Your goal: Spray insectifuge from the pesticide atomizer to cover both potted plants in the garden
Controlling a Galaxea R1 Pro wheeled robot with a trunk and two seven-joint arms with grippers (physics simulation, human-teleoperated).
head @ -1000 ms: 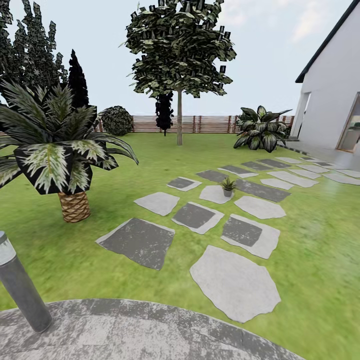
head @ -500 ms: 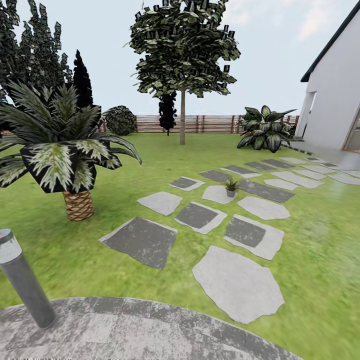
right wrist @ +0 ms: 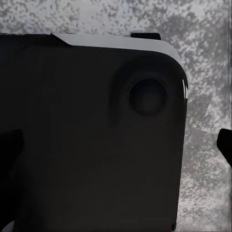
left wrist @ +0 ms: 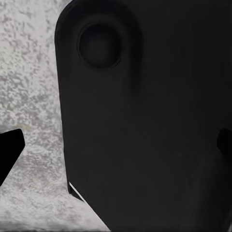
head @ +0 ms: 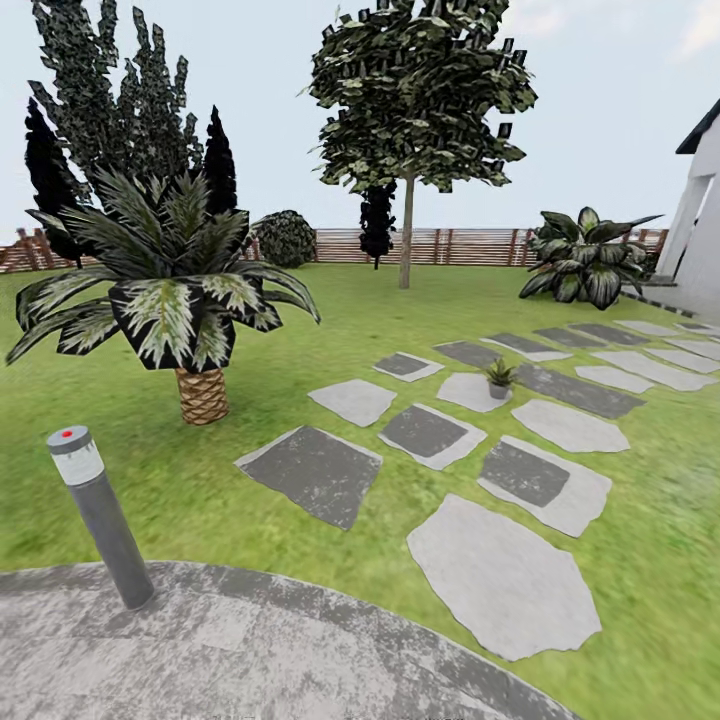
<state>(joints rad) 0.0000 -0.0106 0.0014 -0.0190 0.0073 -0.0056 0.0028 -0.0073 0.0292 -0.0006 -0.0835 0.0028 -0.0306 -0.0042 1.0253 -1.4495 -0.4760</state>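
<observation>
One potted plant (head: 499, 380), a small green rosette in a grey pot, stands on a pale stepping stone (head: 468, 392) in the lawn (head: 330, 330), right of centre in the head view. The pesticide atomizer and the second potted plant are out of view. My left gripper (left wrist: 116, 147) hangs over speckled grey paving, its dark fingertips (left wrist: 9, 152) far apart at the picture's edges, a dark part of my own body in front. My right gripper (right wrist: 118, 145) looks the same, with fingertips (right wrist: 226, 145) wide apart and nothing between them.
A round grey patio (head: 230, 650) lies at my feet, with a grey bollard light (head: 100, 515) at its left edge. A big palm (head: 175, 290) stands left, a tree (head: 406, 240) and brown fence (head: 470, 246) behind, a broad-leaved shrub (head: 590, 258) and white house wall (head: 700, 230) right.
The whole head view has slid rightward, so the camera has turned left. The bollard's top and more fence at the left have come into view; less of the house shows.
</observation>
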